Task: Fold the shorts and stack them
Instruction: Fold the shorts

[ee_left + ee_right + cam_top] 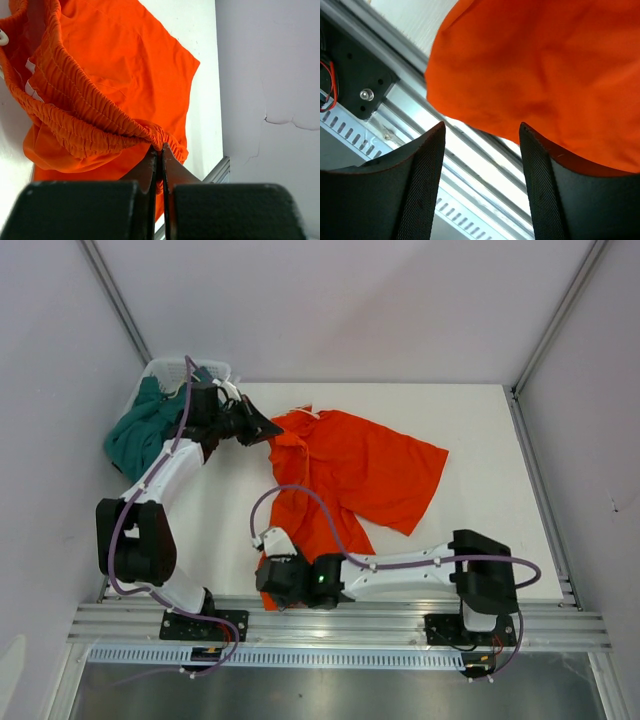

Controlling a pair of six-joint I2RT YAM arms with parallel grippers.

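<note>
The orange-red shorts [360, 475] lie spread across the middle of the white table. My left gripper [268, 429] is shut on their elastic waistband [150, 131] at the far left corner. The white drawstring [4, 37] shows at the left edge of the left wrist view. My right gripper [270, 585] is open at the near edge of the shorts, and the lower hem [535, 75] hangs just beyond its fingertips, above the metal rail. The teal green shorts [140, 432] spill out of the basket at the far left.
A white mesh basket [212, 370] stands at the table's far left corner, behind the left arm. An aluminium rail [340, 625] runs along the near edge under the right gripper. Grey walls close in both sides.
</note>
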